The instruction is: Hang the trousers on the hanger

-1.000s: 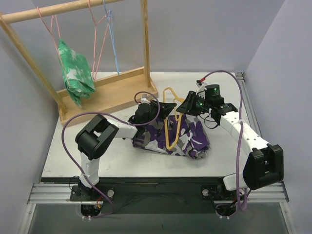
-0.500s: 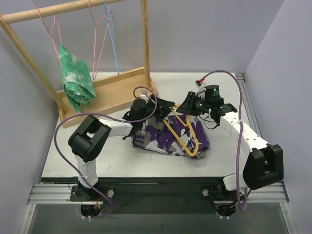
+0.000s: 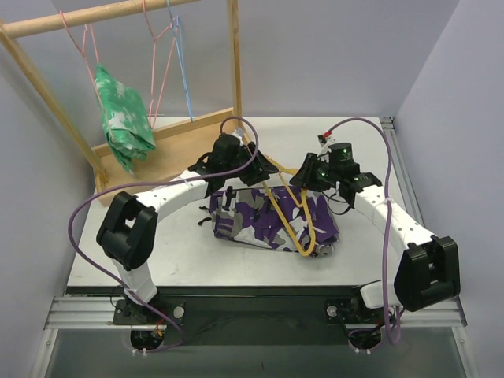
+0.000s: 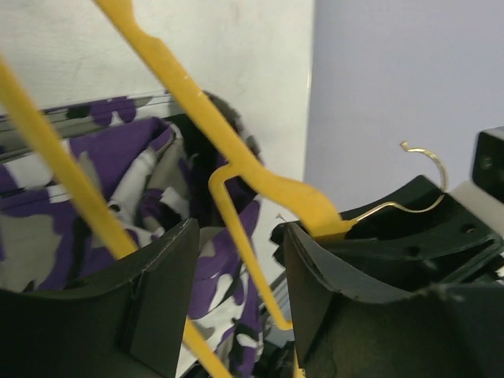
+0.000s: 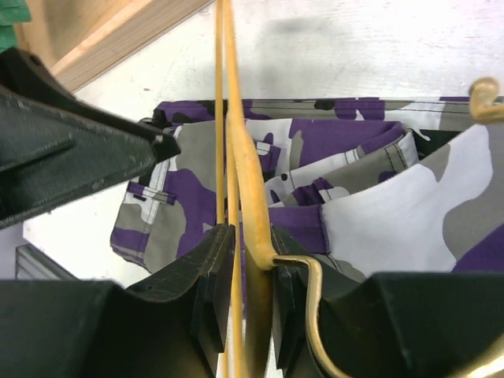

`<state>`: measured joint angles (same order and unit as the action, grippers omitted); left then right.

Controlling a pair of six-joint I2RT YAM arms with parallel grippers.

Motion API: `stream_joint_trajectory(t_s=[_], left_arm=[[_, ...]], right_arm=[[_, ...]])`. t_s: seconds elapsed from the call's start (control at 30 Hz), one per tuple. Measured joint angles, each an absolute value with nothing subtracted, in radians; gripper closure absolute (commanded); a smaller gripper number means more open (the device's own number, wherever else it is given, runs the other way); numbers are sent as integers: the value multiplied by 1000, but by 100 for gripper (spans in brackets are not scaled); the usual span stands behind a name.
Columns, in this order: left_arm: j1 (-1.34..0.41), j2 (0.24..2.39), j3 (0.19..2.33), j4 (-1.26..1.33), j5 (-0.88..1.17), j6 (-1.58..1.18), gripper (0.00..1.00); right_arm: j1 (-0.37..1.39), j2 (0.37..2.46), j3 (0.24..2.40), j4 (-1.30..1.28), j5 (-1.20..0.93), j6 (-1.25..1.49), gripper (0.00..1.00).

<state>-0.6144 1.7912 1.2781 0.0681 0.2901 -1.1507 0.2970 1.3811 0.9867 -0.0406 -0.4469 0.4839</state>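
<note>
The camouflage trousers [image 3: 252, 224] lie folded in a heap at mid table. The yellow hanger [image 3: 304, 250] lies slanted across them, its hook end at the back between my two grippers. My right gripper [image 3: 302, 179] is shut on the hanger [image 5: 240, 157] at its neck, jaws [image 5: 246, 236] pinching the wire over the trousers [image 5: 346, 150]. My left gripper [image 3: 264, 169] hovers at the trousers' back edge. In the left wrist view its jaws [image 4: 236, 299] stand open around thin hanger wires [image 4: 189, 87], with the trousers [image 4: 134, 150] below and the metal hook [image 4: 425, 173] by the right finger.
A wooden rack [image 3: 173, 150] stands at the back left, also seen in the right wrist view [image 5: 118, 39]. From its rail hang a green-and-white garment [image 3: 122, 118], pink hangers [image 3: 157, 63] and a blue hanger [image 3: 183, 71]. Walls close in on both sides.
The hanger has tipped from upright down across the trousers toward the front right. My left gripper has moved slightly back near the hanger's top.
</note>
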Motion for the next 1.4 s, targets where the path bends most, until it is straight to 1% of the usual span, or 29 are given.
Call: stream_joint_trajectory(t_s=[0.03, 0.13, 0.27, 0.43, 0.5, 0.6, 0.67, 0.7, 0.9, 1.03, 1.4], left_arm=[[-616, 1785, 1284, 26, 285, -1118, 38], [-620, 1754, 1281, -55, 271, -1062, 36], [-623, 1717, 1268, -61, 271, -1016, 36], [-628, 1729, 1272, -26, 320, -1004, 38], [-635, 1760, 1298, -36, 336, -997, 42], [-649, 1821, 1354, -81, 353, -981, 53], [-655, 1844, 1375, -110, 358, -974, 56], [-659, 1853, 1383, -125, 359, -971, 60], [-664, 1861, 1391, -177, 356, -959, 59], [-664, 1861, 1391, -178, 361, -958, 55], [-667, 1913, 1423, -240, 391, -957, 57]], right_arm=[[302, 1377, 981, -41, -432, 484, 100], [317, 1365, 974, -44, -381, 485, 100], [350, 1346, 974, -59, -321, 489, 100], [385, 1333, 974, -66, -291, 488, 100], [395, 1333, 973, -73, -279, 485, 100], [403, 1333, 973, -81, -258, 479, 100], [403, 1333, 973, -83, -246, 477, 100], [403, 1333, 973, -84, -241, 477, 100], [400, 1333, 972, -89, -221, 479, 100], [399, 1336, 972, -89, -220, 485, 100], [393, 1341, 972, -94, -220, 498, 100]])
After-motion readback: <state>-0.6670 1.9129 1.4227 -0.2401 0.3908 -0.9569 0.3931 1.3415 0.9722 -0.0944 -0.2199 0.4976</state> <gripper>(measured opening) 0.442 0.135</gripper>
